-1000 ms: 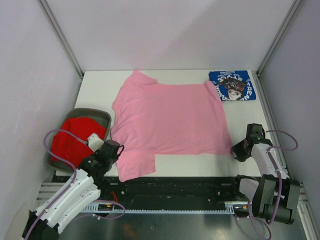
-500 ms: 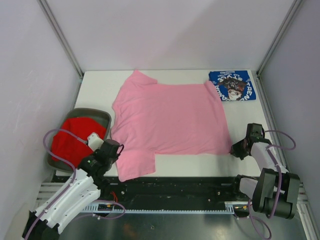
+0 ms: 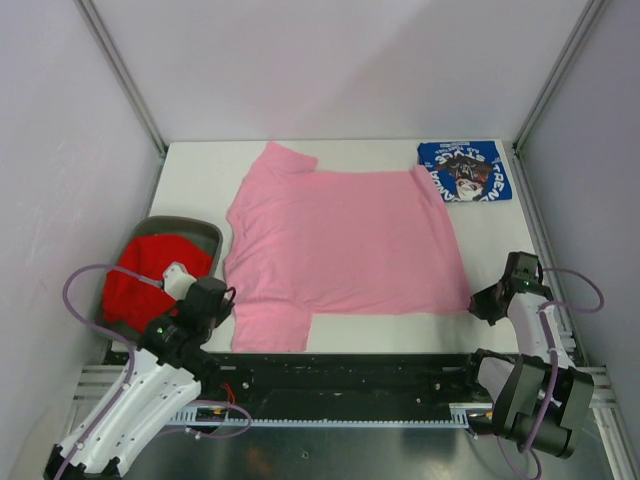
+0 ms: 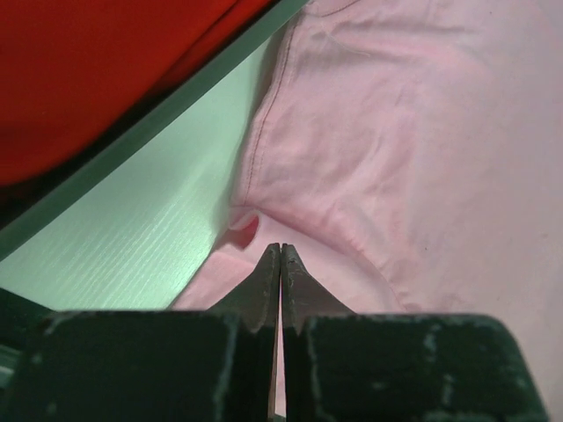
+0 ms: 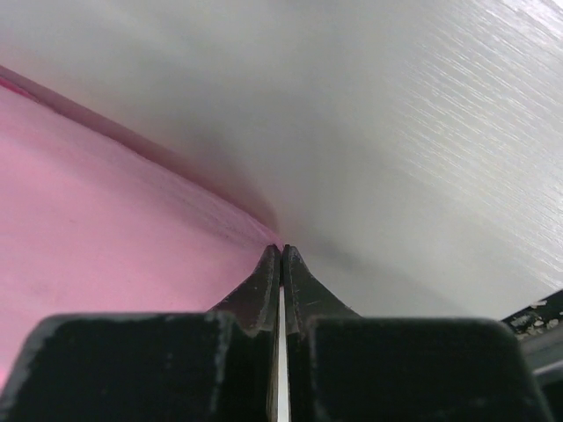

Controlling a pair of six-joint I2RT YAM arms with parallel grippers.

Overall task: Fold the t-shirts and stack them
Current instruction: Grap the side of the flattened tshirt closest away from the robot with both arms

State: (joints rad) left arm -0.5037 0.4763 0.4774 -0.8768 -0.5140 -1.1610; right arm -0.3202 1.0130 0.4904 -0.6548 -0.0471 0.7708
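At the bottom left of the top view, the left gripper (image 3: 224,314) is hovering shut over the near sleeve of the pink t-shirt (image 3: 340,240). In its wrist view the fingers are pressing together, with cloth puckering below the tips. At the lower right, the right gripper (image 3: 478,306) is clamping the shirt's near right hem corner, and no gap is showing between its fingers. The pink t-shirt is lying spread nearly flat across the middle of the white table (image 3: 195,180), not yet folded. Left of centre, the red t-shirt (image 3: 140,280) is sitting bunched in the grey bin (image 3: 207,232), waiting its turn. At the upper right, the blue t-shirt (image 3: 465,170) is resting as a compact folded rectangle, print up. Judging by this, one shirt is looking finished and the pink one is only being laid out for its first fold. The red shirt and the stacking are remaining to be done.
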